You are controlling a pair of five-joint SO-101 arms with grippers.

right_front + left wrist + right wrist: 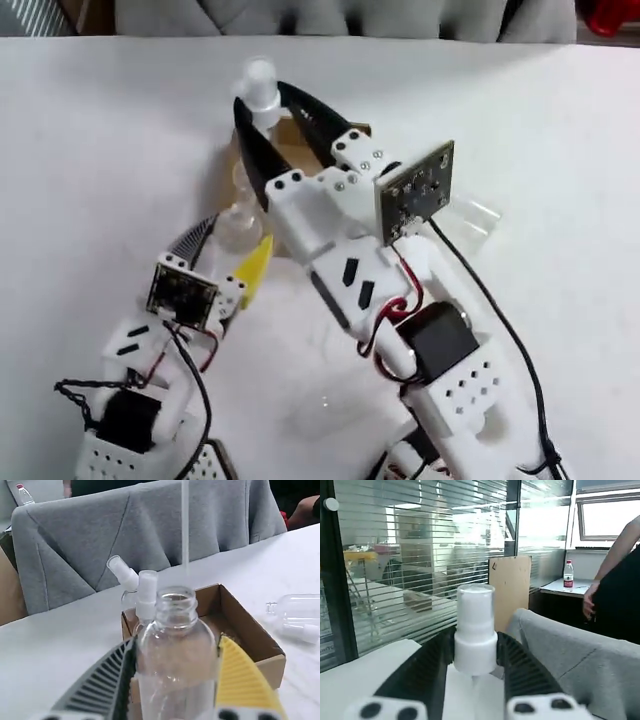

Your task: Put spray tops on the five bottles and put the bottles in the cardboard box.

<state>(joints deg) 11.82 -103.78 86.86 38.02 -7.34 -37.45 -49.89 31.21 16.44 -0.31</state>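
- White spray top: you see it clamped upright between the black fingers of the right gripper. In the high view the spray top sits at the tips of the right gripper, over the far edge of the cardboard box.
- Dip tube: it hangs straight down from the spray top. Its lower end lies just over the open neck of the held bottle; you cannot tell whether it has entered.
- Held bottle: clear, upright and uncapped, it is gripped at the body by the left gripper, with a grey finger on one side and a yellow finger on the other. In the high view the held bottle and the left gripper stand at the near-left side of the box.
- Cardboard box: open-topped, it rests on the table just behind the held bottle.
- Capped bottles: two stand inside the box, one tilted bottle leaning away and one straighter bottle beside it, each with a white top.
- Lying bottle: clear and on its side on the table, apart from the box; a loose white top lies just beside it. In the high view the lying bottle is to the right of the right arm.
- Table: white, it carries everything above.
- Grey chair back: it stands beyond the table's far edge.
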